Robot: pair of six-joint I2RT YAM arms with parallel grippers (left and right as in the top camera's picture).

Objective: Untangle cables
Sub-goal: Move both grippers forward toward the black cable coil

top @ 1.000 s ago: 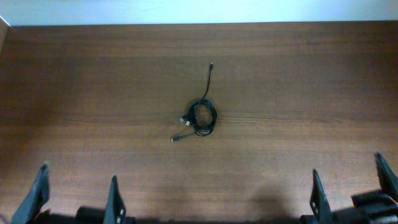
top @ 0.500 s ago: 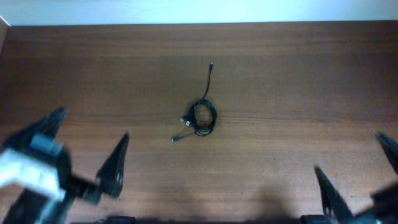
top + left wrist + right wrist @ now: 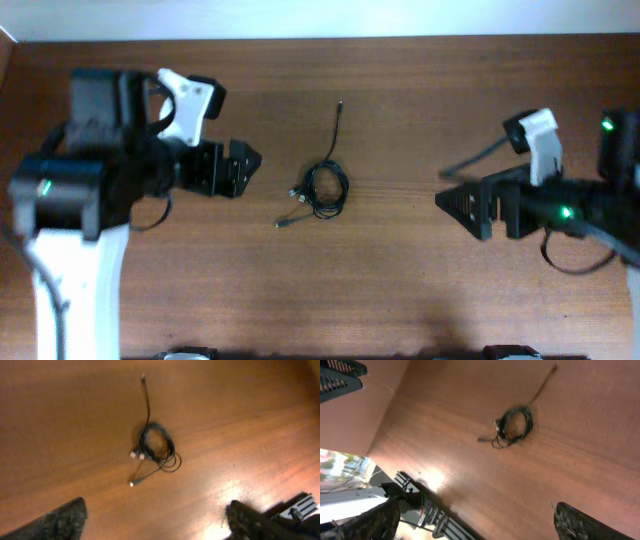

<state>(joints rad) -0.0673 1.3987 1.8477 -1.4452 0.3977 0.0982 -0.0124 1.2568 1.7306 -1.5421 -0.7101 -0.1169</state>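
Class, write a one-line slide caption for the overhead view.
Left gripper and right gripper, both open, flank the coiled black cables on the wooden table.

Thin black cables (image 3: 515, 424) are lying in a small coiled bundle on the brown wooden table (image 3: 600, 450), one loose strand trailing off toward the top right. The right gripper (image 3: 476, 506) is hanging above the wood, its dark fingers (image 3: 372, 522) standing wide apart, well clear of the bundle.

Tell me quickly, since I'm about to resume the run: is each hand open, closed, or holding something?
Left hand: open, holding nothing.
Right hand: open, holding nothing.
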